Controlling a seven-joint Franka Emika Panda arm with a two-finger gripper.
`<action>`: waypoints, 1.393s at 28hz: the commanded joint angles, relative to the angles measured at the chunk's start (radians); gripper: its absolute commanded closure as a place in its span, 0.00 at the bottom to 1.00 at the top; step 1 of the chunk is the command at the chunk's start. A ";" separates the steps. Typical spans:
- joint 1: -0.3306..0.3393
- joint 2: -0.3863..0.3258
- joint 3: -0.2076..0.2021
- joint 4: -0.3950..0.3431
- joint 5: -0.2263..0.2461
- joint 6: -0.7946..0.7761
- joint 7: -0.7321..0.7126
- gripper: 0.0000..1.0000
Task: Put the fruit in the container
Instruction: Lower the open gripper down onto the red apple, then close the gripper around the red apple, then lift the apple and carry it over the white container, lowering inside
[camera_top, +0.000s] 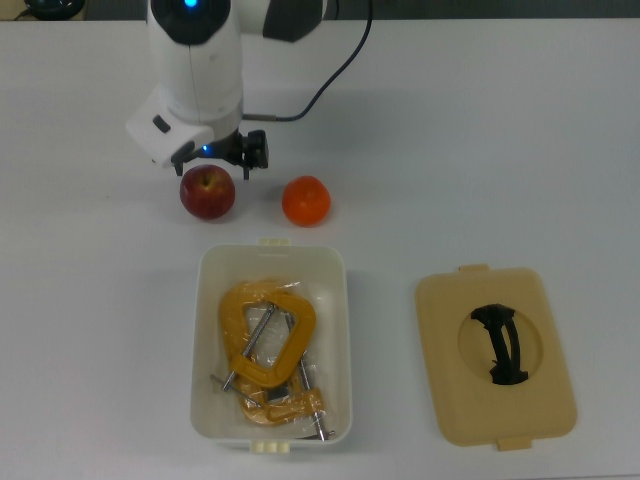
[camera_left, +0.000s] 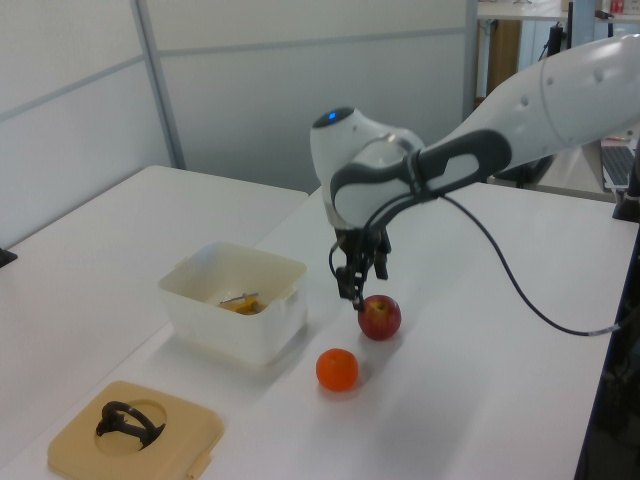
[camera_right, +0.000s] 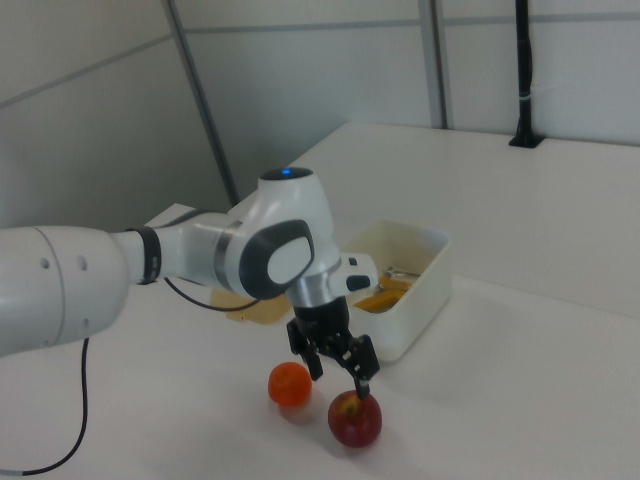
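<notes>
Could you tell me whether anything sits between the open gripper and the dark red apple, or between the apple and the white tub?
Nothing visible does. The gripper hangs open just above the dark red apple, and only bare table separates the apple from the white rectangular plastic tub. Yellow metal clamps already lie inside.

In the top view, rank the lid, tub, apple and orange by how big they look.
1. White tub, larger than
2. Tan lid.
3. Apple, slightly larger than
4. Orange, though the gripper hides the apple's top edge.
</notes>
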 joint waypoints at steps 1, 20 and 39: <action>0.001 0.045 0.002 -0.011 -0.041 0.038 -0.021 0.00; -0.005 0.076 0.001 -0.027 -0.132 0.046 -0.009 0.39; 0.013 0.062 0.053 0.269 -0.117 0.264 0.173 0.38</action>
